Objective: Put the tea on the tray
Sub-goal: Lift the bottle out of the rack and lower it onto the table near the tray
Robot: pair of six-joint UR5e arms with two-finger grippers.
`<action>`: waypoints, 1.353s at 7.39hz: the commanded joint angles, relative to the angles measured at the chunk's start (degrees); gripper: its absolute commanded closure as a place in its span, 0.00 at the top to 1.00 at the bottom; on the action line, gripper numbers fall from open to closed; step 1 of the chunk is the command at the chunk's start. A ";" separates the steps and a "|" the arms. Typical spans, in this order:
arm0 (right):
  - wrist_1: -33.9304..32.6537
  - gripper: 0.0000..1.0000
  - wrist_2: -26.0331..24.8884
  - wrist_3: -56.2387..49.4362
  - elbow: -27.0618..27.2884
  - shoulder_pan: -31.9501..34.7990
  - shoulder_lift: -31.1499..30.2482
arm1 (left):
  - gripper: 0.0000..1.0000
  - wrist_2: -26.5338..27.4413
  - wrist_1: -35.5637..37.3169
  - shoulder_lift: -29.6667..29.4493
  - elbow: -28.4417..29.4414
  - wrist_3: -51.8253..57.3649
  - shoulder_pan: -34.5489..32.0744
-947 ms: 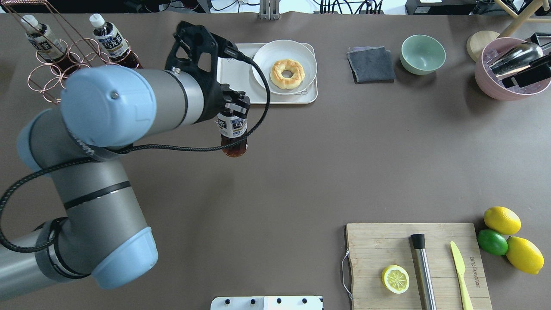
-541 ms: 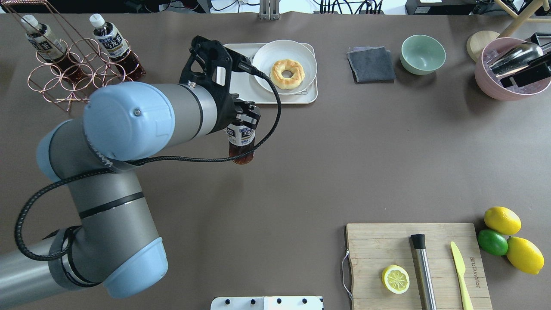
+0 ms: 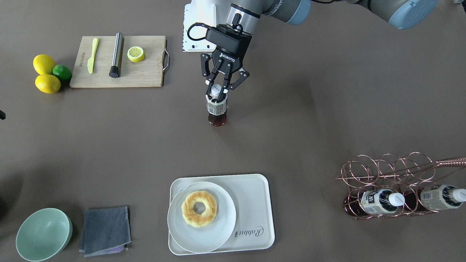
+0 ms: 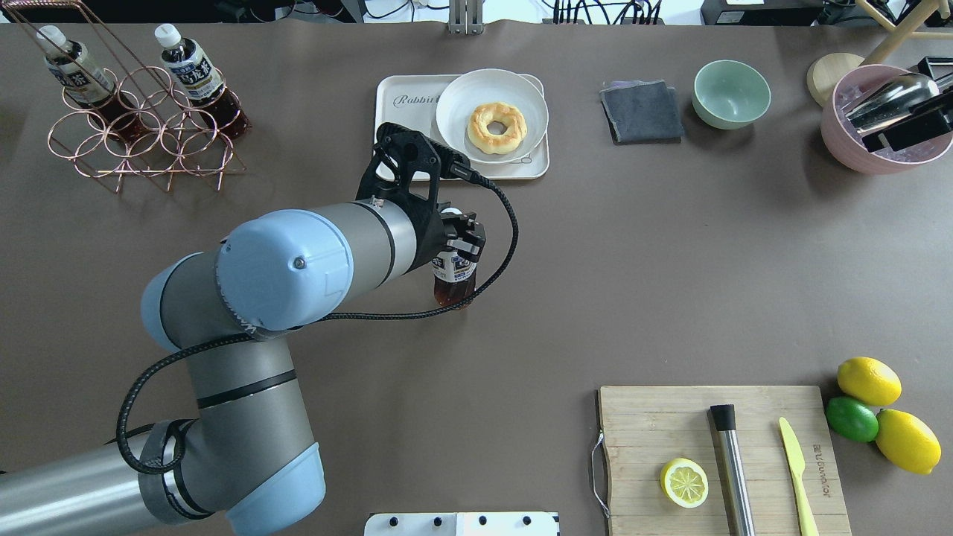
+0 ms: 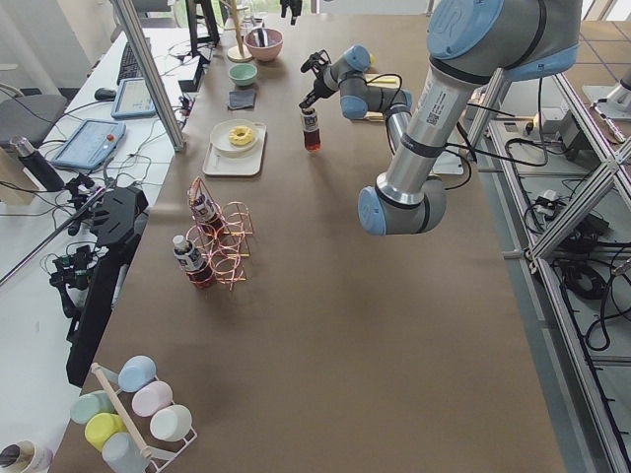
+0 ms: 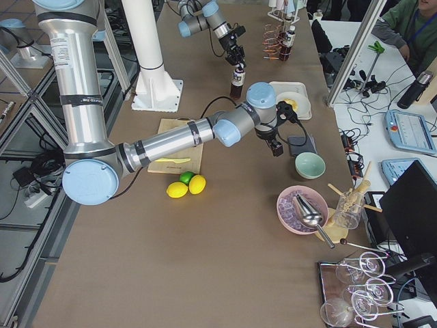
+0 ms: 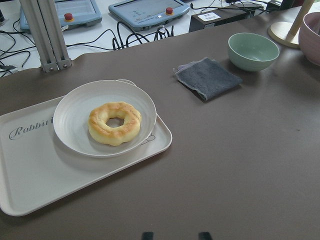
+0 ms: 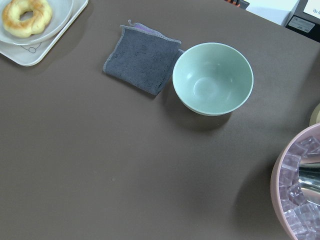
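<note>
My left gripper [image 3: 217,91] is shut on the white cap and neck of the tea bottle [image 3: 217,109], which is upright over the bare tabletop. I cannot tell whether its base touches the table. In the overhead view the bottle [image 4: 454,281] hangs below the gripper [image 4: 461,244], on the robot's side of the tray [image 4: 406,138]. The off-white "Rabbit" tray [image 3: 255,203] holds a white plate [image 3: 178,225] with a donut [image 3: 199,208]; its lettered half is bare. The left wrist view shows the tray [image 7: 45,172], not the bottle. My right gripper [image 6: 276,147] shows in both side views; I cannot tell its state.
Two alike bottles [image 4: 74,73] [image 4: 195,73] sit in a copper wire rack [image 4: 141,141] at the far left. A grey cloth [image 4: 642,112], green bowl [image 4: 732,93] and pink bowl [image 4: 841,138] lie right of the tray. A cutting board [image 4: 655,424] with lemon half, muddler and knife is near right.
My left arm has carried the tea bottle to the right and toward the robot's side, away from the rack. The tray's "Rabbit" end is now uncovered in the overhead view.
</note>
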 commanded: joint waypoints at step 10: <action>0.00 1.00 0.13 1.82 0.61 -0.41 1.31 | 0.97 0.64 -0.74 1.69 -5.10 -0.94 -1.40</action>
